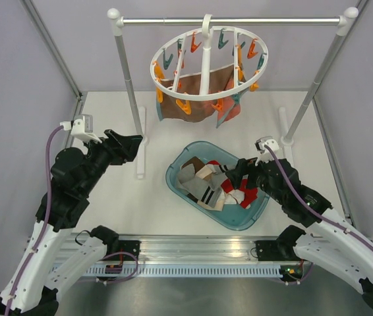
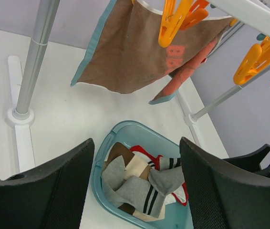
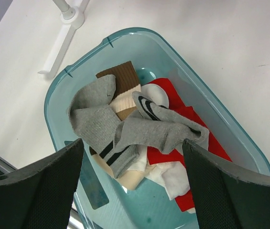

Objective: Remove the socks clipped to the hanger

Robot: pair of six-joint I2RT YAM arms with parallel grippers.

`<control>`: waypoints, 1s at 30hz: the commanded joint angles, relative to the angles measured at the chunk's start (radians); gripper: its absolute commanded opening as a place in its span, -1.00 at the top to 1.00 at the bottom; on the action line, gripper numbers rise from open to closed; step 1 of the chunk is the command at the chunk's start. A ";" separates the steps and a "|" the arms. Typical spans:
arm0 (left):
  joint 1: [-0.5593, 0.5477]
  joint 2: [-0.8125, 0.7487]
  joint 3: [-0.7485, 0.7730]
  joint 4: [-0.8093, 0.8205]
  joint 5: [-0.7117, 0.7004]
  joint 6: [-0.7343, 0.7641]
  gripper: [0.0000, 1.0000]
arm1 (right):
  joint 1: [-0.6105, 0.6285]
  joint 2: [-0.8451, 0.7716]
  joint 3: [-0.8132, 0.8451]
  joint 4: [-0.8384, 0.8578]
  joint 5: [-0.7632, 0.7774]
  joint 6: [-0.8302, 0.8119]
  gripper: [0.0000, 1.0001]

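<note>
The socks (image 1: 214, 185) lie heaped in a teal basin (image 1: 171, 172) and are not clipped to anything. The heap is long the same way as the basin, running in the top view from upper left to lower right. In the right wrist view one grey sock (image 3: 96, 125) runs from the basin's far rim (image 3: 54, 95) towards the near side, with dark stripes at its near end. A second grey sock (image 3: 166, 128) lies crosswise over it, on top of red, white, beige and brown ones.

The right gripper (image 1: 234, 172) hangs over the basin's right half, well above the heap. Its fingers (image 3: 39, 186) are spread wide and touch no sock.

The left gripper (image 1: 136, 140) is left of the basin and apart from it. It points towards the basin with its fingers (image 2: 54, 191) spread a little less wide.

Behind and above the basin, the hanger (image 1: 205, 66) hangs tilted by its hook from the rail stand (image 1: 272, 21), its ring facing the camera. Its orange clips (image 2: 171, 21) pinch a brown cloth (image 2: 140, 52) and a coral cloth (image 2: 185, 74), both drooping towards the basin's far end.
</note>
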 commanded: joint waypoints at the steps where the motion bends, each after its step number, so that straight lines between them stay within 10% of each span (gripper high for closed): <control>1: -0.004 0.002 -0.006 -0.009 -0.010 0.048 -0.50 | -0.002 0.007 0.048 -0.032 0.028 0.006 -0.74; 30: -0.004 -0.018 -0.037 -0.081 0.091 0.134 -0.50 | -0.002 0.013 0.156 0.018 -0.004 0.028 -0.96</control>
